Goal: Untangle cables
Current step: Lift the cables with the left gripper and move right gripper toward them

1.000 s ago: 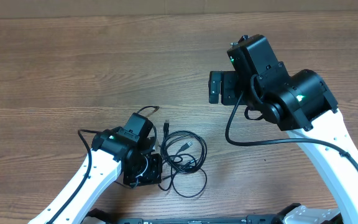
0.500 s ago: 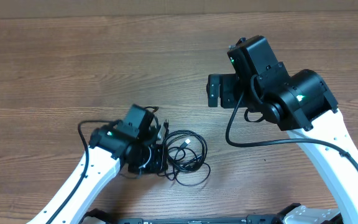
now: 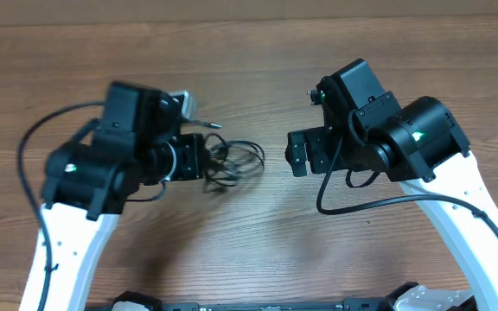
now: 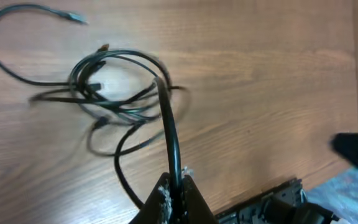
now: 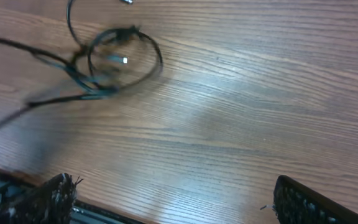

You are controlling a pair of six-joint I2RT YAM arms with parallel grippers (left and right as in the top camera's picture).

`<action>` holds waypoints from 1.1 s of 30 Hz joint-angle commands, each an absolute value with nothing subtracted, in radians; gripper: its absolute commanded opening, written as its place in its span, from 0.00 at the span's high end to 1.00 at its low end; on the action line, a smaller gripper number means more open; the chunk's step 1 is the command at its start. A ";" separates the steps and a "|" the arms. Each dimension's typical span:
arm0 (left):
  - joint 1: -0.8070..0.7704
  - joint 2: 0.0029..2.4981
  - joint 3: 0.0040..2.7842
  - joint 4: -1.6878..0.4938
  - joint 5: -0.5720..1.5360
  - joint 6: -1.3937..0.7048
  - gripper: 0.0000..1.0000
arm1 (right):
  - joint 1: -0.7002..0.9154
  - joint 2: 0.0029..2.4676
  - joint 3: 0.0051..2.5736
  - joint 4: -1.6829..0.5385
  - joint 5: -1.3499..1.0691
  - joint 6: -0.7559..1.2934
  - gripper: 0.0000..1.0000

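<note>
The cables (image 3: 234, 159) are thin black cords in a loose tangle, lifted left of the table's middle. My left gripper (image 3: 206, 161) is shut on one strand of them. In the left wrist view that strand (image 4: 166, 127) runs up from my left gripper (image 4: 174, 185) to the tangled loops (image 4: 114, 87), and one free end with a plug (image 4: 76, 17) curls off at top left. My right gripper (image 3: 297, 154) stands open to the right of the tangle, apart from it. In the right wrist view the cables (image 5: 107, 65) are blurred at upper left, and nothing lies in my right gripper (image 5: 176, 202).
The wooden table (image 3: 258, 233) runs to a far edge at the top. A thick black wire (image 3: 344, 197) hangs from the right arm, and another loops off the left arm (image 3: 33, 138). The robot base (image 4: 278, 202) shows at the bottom of the left wrist view.
My left arm has risen and moved back from the front, pulling the cable tangle with it. The right gripper drifted slightly toward the front.
</note>
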State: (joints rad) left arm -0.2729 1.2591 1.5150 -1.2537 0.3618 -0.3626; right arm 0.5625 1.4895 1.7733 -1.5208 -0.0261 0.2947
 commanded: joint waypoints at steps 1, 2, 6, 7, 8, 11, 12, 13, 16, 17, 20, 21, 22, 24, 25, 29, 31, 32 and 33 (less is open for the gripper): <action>-0.255 1.257 1.626 -1.275 0.355 -0.313 0.96 | 0.560 1.475 1.774 -1.517 -0.068 0.275 0.00; -0.255 1.257 1.650 -1.279 0.355 -0.313 0.96 | 0.560 1.475 1.774 -1.514 -0.087 0.275 0.00; -0.255 1.261 1.734 -1.279 0.356 -0.314 0.96 | 0.560 1.476 1.774 -1.495 -0.129 0.276 0.00; -0.255 1.266 1.760 -1.280 0.356 -0.314 0.96 | 0.560 1.476 1.774 -1.489 -0.134 0.276 0.00; -0.255 1.272 1.781 -1.282 0.356 -0.314 0.96 | 0.560 1.477 1.774 -1.483 -0.138 0.281 0.00; -0.255 1.293 1.846 -1.284 0.359 -0.315 0.96 | 0.560 1.478 1.774 -1.474 -0.150 0.284 0.00; -0.255 1.302 1.870 -1.285 0.359 -0.318 0.96 | 0.560 1.480 1.774 -1.472 -0.154 0.284 0.00; -0.255 1.310 1.891 -1.286 0.360 -0.318 0.96 | 0.560 1.481 1.774 -1.470 -0.157 0.283 0.00; -0.255 1.341 1.965 -1.295 0.359 -0.317 0.96 | 0.560 1.485 1.774 -1.464 -0.156 0.283 0.00; -0.255 1.350 1.987 -1.299 0.359 -0.317 0.96 | 0.560 1.485 1.774 -1.461 -0.155 0.283 0.00; -0.255 1.383 2.066 -1.312 0.359 -0.317 0.96 | 0.560 1.485 1.773 -1.446 -0.155 0.283 0.00; -0.255 1.393 2.091 -1.313 0.360 -0.317 0.96 | 0.560 1.486 1.773 -1.441 -0.156 0.283 0.00; -0.255 1.400 2.111 -1.312 0.360 -0.318 0.96 | 0.560 1.487 1.773 -1.435 -0.156 0.284 0.00; -0.255 1.413 2.154 -1.312 0.359 -0.321 0.96 | 0.560 1.491 1.773 -1.424 -0.160 0.284 0.00; -0.255 1.419 2.175 -1.312 0.359 -0.328 0.96 | 0.560 1.494 1.773 -1.419 -0.163 0.287 0.00; -0.254 1.432 2.244 -1.300 0.358 -0.356 0.96 | 0.561 1.514 1.773 -1.403 -0.181 0.287 0.00; -0.254 1.433 2.268 -1.280 0.358 -0.373 0.96 | 0.561 1.529 1.773 -1.394 -0.189 0.284 0.00; -0.254 1.433 2.279 -1.270 0.359 -0.382 0.96 | 0.561 1.539 1.773 -1.391 -0.198 0.282 0.00; -0.254 1.433 2.287 -1.261 0.358 -0.393 0.96 | 0.561 1.550 1.773 -1.389 -0.208 0.278 0.00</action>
State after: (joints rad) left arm -0.2592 1.4338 2.2368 -1.2861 0.3584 -0.3565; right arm 0.5629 1.5196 1.7733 -1.3991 -0.1772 0.2867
